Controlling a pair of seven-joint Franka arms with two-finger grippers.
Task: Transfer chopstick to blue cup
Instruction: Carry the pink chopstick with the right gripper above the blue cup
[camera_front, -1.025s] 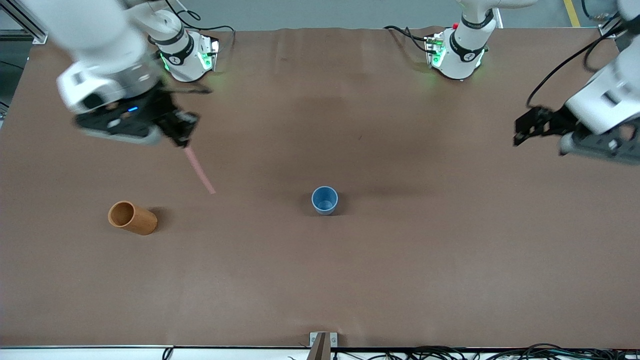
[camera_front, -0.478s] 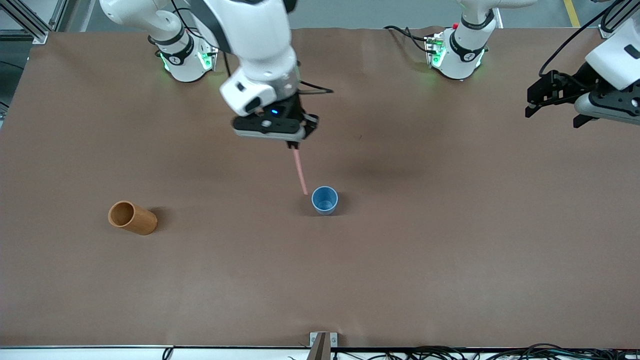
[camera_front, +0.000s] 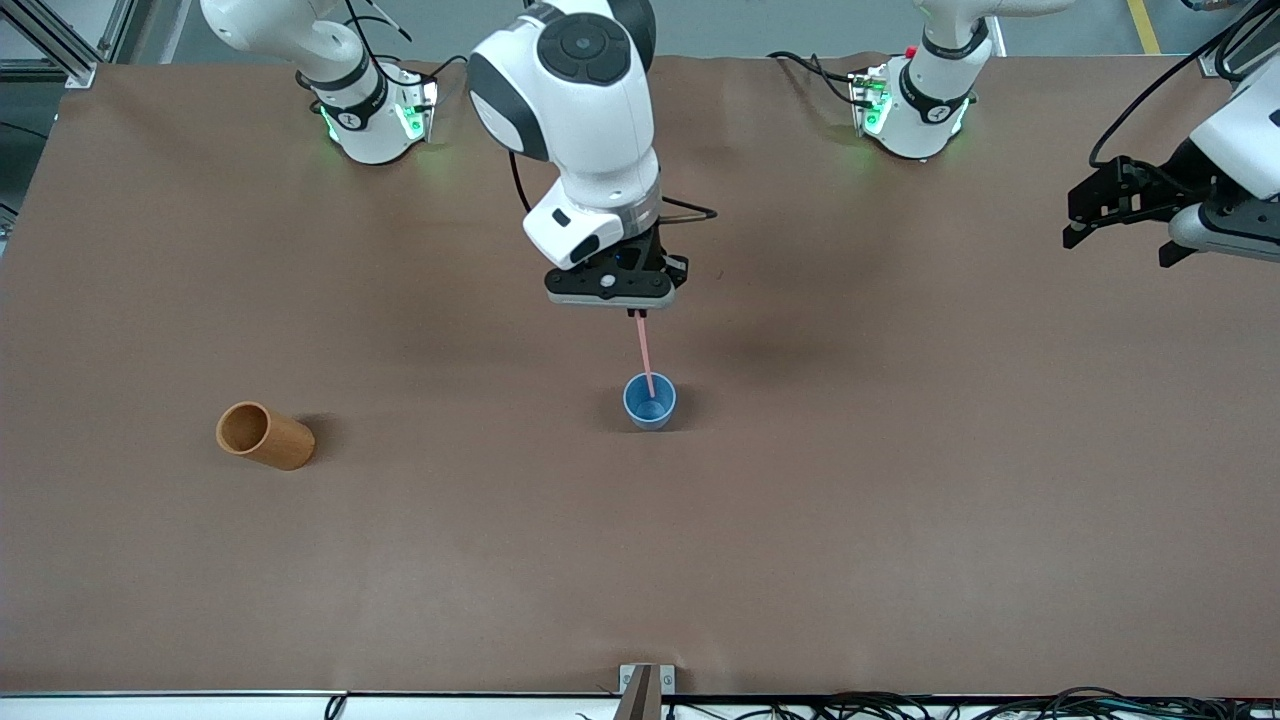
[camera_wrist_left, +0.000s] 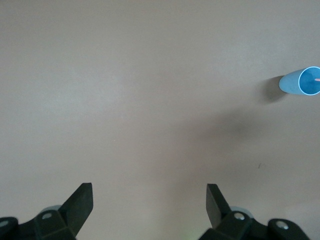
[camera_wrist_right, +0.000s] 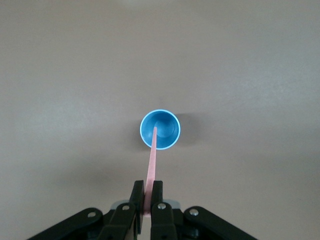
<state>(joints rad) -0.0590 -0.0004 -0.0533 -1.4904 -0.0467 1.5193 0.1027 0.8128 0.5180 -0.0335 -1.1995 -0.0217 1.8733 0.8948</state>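
Thin pale-pink chopstick (camera_front: 646, 356) hangs nearly upright, top end pinched in the right gripper (camera_front: 637, 312), fingers clamped tight on it; lower tip sits over or just inside the mouth of the blue cup (camera_front: 650, 401), can't tell if it touches. Brown table (camera_front: 640, 560) cover, cables along the near edge. Orange-brown wooden cup (camera_front: 265, 435) stands upright toward the right arm's end. Left gripper (camera_front: 1118, 205) waits spread wide, holding nothing, over its own end.

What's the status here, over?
Right pincer shut on chopstick, above blue cup, tip over its mouth. Left pincer open, waiting over table's left-arm end. Nothing in the way.
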